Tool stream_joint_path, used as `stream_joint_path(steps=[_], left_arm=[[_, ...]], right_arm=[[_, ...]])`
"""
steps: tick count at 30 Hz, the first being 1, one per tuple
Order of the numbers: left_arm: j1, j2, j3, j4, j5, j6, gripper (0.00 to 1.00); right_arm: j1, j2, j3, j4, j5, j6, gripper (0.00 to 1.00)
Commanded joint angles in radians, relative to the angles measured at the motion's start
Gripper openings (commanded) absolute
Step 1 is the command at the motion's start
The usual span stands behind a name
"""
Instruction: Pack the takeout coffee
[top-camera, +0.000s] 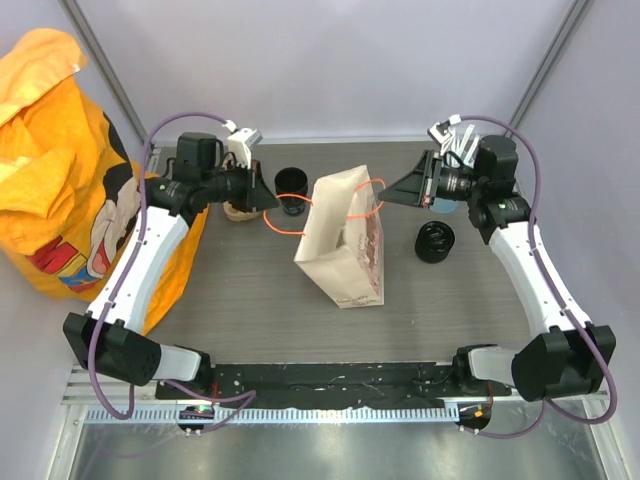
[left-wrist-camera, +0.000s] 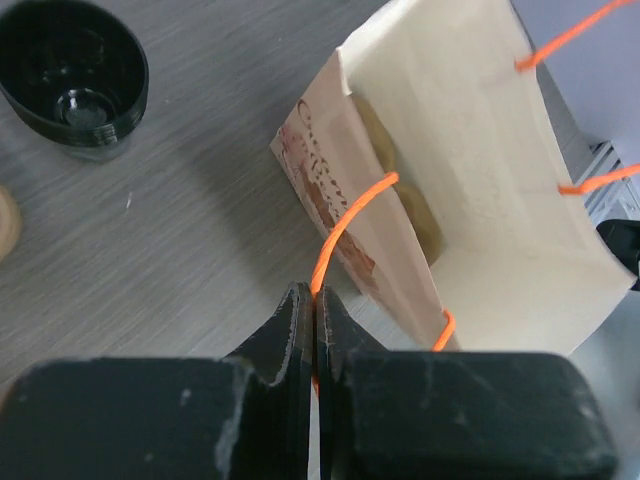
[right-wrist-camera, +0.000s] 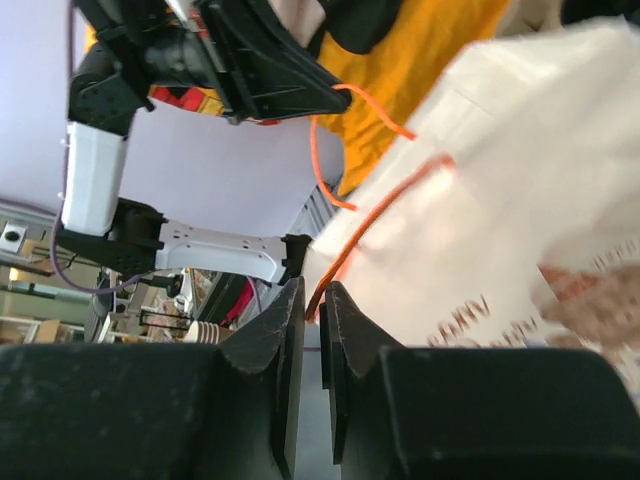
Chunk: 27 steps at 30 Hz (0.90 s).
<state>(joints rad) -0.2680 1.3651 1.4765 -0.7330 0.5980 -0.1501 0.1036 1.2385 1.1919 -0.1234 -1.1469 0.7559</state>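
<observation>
Holding the paper bag (top-camera: 342, 240) by both cords, I see the left gripper (left-wrist-camera: 315, 298) with its fingers pressed together on the left orange handle (left-wrist-camera: 350, 212). The right gripper (right-wrist-camera: 312, 292) has its fingers nearly together, pinching the right orange handle (right-wrist-camera: 380, 210). The bag stands near the middle of the table (top-camera: 240, 290), its mouth spread between the two grips. The takeout coffee (top-camera: 435, 241) sits toward the table's right edge, apart from the bag, and its lid looks to be on, though it shows small. Another black cup (top-camera: 292, 190) sits near the far edge.
</observation>
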Motion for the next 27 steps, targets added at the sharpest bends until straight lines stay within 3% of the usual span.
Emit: stream_joint_path(steps=[1,15,27], left_arm=[[0.004,-0.015,-0.001,0.057,0.022,0.015,0.03],[0.0,0.02,0.218,0.044,0.045,-0.008,0.05],[-0.019,0.052,0.261,0.049,0.034,-0.006,0.05]], right_arm=[[0.002,0.024,-0.043,-0.053,0.022,-0.115,0.19],[-0.008,-0.001,0.136,-0.074,0.012,-0.112,0.2],[-0.036,-0.001,0.222,-0.074,0.0,-0.109,0.2]])
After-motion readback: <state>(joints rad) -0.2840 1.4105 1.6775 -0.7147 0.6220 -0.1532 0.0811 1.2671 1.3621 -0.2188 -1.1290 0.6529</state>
